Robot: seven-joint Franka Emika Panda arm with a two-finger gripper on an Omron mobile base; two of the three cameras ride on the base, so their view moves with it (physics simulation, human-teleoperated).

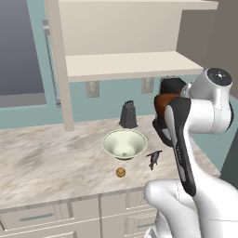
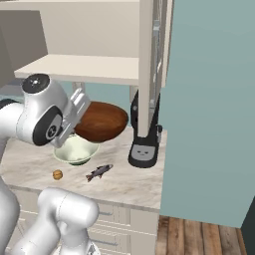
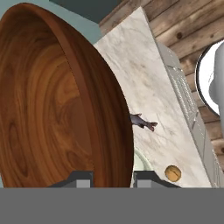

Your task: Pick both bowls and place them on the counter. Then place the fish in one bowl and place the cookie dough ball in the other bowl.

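1. Wood-grain rim is sitting between the two dark fingertips in the hand view: gripper point(image 3: 113, 176) is pinching the reddish-brown bowl point(image 2: 101, 121) by its edge, jaws narrow on the rim.
2. Bowl is hanging tilted in the air, above the counter point(image 1: 42, 158) and just below the cream shelf board point(image 2: 82, 68), near the black appliance point(image 2: 144, 144) by the wall.
3. Cream-white bowl point(image 1: 124, 143) is already standing upright on the marble, so step in hand looks like bowl no. 2 being carried to the counter.
4. Fish point(image 1: 154, 158) is lying on the marble just beside the cream bowl, nearer the front edge; cookie dough ball point(image 1: 121, 172) is lying apart from both, close to the front edge. Neither is in a bowl yet.
5. Grater point(image 1: 128, 115) is standing behind the cream bowl, nr the back wall.
6. Next move, as I judge it: levelling the brown bowl, lowering onto bare marble w/o landing on the fish, dough ball or the other bowl, then releasing.
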